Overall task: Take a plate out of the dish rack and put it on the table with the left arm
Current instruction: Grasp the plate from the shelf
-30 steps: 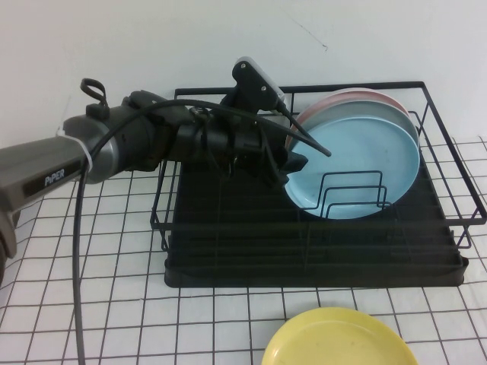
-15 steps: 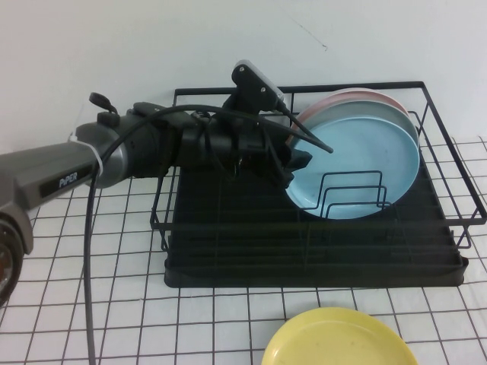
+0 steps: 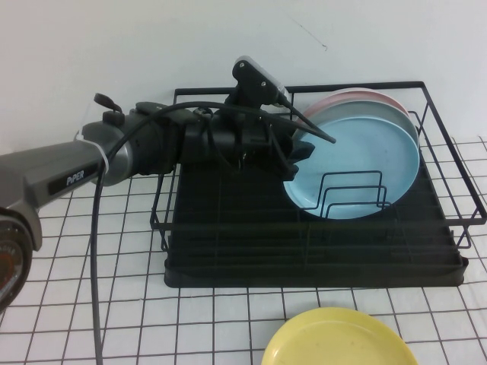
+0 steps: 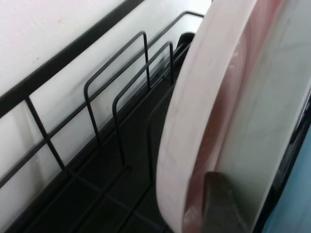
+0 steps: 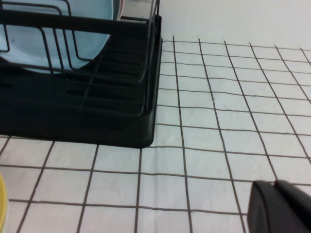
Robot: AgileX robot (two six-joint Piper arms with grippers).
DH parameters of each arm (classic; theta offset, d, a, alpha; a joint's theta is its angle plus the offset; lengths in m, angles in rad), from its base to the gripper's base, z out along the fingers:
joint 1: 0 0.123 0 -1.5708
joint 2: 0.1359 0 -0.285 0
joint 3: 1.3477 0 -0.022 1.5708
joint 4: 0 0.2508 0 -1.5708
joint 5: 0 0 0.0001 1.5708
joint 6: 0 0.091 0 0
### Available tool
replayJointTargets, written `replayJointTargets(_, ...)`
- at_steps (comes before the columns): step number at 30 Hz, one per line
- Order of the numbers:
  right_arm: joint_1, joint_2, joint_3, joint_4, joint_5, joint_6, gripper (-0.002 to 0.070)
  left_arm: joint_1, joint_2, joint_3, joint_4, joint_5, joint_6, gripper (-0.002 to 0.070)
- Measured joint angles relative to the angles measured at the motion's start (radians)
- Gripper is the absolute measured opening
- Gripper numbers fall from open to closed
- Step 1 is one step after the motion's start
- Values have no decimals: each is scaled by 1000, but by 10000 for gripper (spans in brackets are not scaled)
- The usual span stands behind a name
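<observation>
The light blue plate (image 3: 365, 167) stands on edge in the black dish rack (image 3: 304, 251), in front of a grey-white plate (image 3: 405, 115) and a pink plate (image 3: 354, 94). My left gripper (image 3: 300, 156) is open at the plates' left rims, over the rack. In the left wrist view one finger (image 4: 221, 206) lies between the pink plate (image 4: 194, 121) and the grey-white plate (image 4: 272, 97). The blue plate (image 4: 297, 213) shows at the edge; the other finger is hidden. My right gripper (image 5: 278, 206) is shut and empty, well above the table (image 5: 218, 121).
A yellow plate (image 3: 338, 342) lies on the gridded table (image 3: 91, 304) in front of the rack. Upright wire dividers (image 3: 351, 194) stand in front of the blue plate. The rack's corner (image 5: 146, 131) is near the right gripper. A white wall is behind.
My left arm has pushed right, bringing the gripper up to the plates' left rims. The plates have not moved.
</observation>
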Motion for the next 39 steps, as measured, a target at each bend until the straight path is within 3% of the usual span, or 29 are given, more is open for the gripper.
replayJointTargets(5, 0, 0, 0, 0, 0, 0, -1, 0, 0, -2, -18, 20, 2, 318)
replayJointTargets(16, 0, 0, 0, 0, 0, 0, -1, 0, 8, -17, -17, 24, 96, 312)
replayJointTargets(39, 0, 0, 0, 0, 0, 0, -1, 0, -61, -23, 141, 169, 79, 312)
